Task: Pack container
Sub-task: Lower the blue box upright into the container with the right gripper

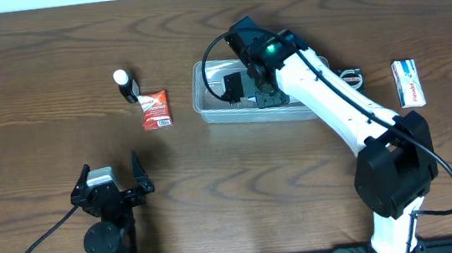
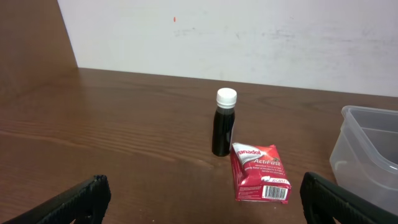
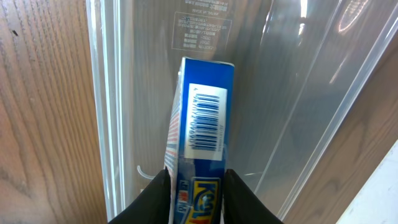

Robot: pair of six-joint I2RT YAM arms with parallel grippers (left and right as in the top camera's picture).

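Note:
The clear plastic container (image 1: 212, 111) stands at the table's middle back; its corner shows in the left wrist view (image 2: 367, 149) and its floor in the right wrist view (image 3: 280, 93). My right gripper (image 3: 196, 196) is shut on a blue box (image 3: 202, 130) with a barcode and holds it inside the container; in the overhead view that gripper (image 1: 249, 86) is over the tub. My left gripper (image 1: 112, 182) is open and empty near the front left. A red sachet (image 1: 155, 110) (image 2: 258, 172) and a small dark bottle with a white cap (image 1: 126, 85) (image 2: 224, 123) stand left of the container.
A white and blue box (image 1: 407, 83) lies at the far right. A small dark square object (image 1: 350, 75) sits just right of the container, partly behind the right arm. A white wall runs behind the table in the left wrist view.

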